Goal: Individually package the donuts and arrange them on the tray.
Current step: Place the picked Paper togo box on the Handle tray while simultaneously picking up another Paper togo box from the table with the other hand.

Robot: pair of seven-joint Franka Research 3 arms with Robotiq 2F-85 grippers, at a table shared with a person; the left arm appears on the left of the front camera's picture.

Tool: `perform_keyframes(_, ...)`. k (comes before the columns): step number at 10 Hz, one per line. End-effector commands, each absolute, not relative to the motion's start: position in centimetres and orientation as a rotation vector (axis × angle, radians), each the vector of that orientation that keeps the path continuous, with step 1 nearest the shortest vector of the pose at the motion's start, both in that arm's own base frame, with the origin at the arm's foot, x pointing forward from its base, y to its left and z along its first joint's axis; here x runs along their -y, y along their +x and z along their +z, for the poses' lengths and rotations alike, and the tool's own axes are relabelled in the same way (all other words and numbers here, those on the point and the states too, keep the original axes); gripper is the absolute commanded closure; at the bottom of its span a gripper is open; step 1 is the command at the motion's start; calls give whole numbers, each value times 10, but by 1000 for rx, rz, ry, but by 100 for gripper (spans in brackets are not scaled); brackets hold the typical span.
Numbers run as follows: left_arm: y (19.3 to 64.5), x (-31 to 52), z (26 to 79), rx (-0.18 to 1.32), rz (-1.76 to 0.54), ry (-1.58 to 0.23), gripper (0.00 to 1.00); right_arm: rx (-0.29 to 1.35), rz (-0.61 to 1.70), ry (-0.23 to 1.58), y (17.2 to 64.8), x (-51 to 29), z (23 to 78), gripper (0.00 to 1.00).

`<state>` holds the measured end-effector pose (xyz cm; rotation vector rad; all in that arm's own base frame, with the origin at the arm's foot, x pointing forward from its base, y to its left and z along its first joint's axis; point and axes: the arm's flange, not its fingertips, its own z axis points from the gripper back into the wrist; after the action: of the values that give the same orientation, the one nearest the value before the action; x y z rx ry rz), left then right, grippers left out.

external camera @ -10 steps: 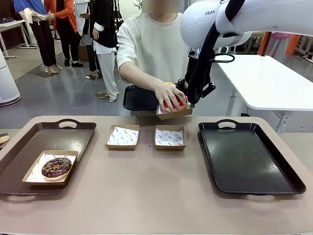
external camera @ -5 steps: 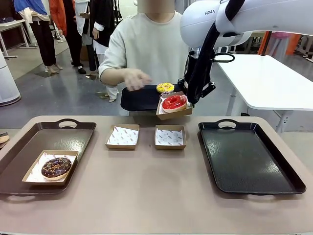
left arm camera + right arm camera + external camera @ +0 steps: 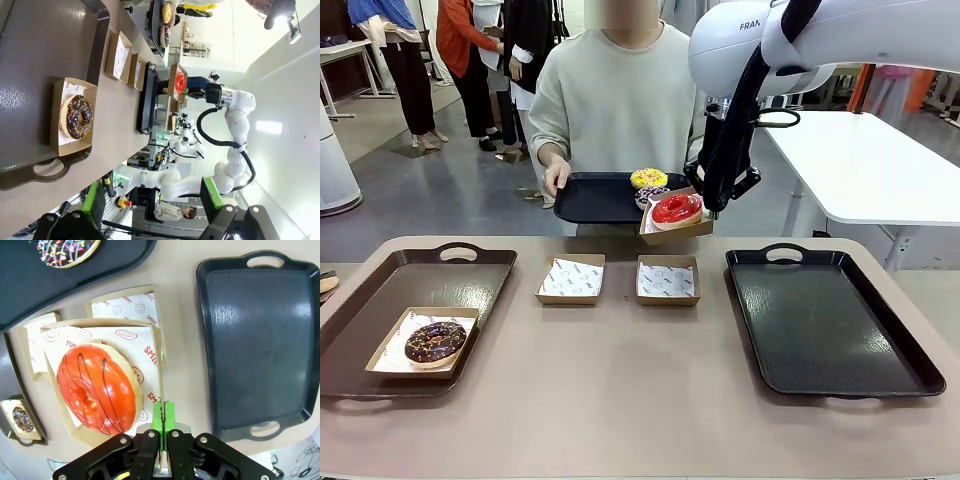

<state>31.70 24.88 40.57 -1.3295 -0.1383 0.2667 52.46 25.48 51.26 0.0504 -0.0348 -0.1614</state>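
The glossy red donut (image 3: 676, 209) (image 3: 97, 389) lies in a cardboard box (image 3: 150, 347) held in the air. My right gripper (image 3: 706, 210) (image 3: 163, 420) is shut on that box's side wall. Behind it a person holds a dark tray (image 3: 600, 198) carrying the yellow donut (image 3: 648, 178) and the dark purple sprinkled donut (image 3: 654, 193) (image 3: 66, 250). The chocolate donut (image 3: 435, 342) (image 3: 76, 117) rests in a box on the brown tray (image 3: 380, 300) at the left. My left gripper (image 3: 155, 212) hangs open off to the side of that tray with nothing between its fingers.
Two boxes lined with printed paper, one at the left (image 3: 571, 278) and one at the right (image 3: 668, 280), stand mid-table with nothing in them. A bare black tray (image 3: 825, 320) (image 3: 260, 340) lies at the right. People stand far behind, and a white table (image 3: 880, 165) is at the back right.
The person's hand has left the red donut and gone back to the dark tray's left edge. My right gripper and the box have stayed put.
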Motion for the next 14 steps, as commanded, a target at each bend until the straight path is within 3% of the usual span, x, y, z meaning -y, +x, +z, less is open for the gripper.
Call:
perform_keyframes(1,314,-248,406,144,265,-1337,0,35,-164,49,520,-252,513,100)
perform_keyframes(8,317,-249,406,138,267,-1329,0,35,-161,50,525,-255,513,98)
perform_keyframes(10,339,-232,425,105,208,-1312,0,-9,58,67,499,-222,522,98)
perform_keyframes(14,394,-166,499,50,126,-1096,0,-25,-46,150,438,-127,514,98)
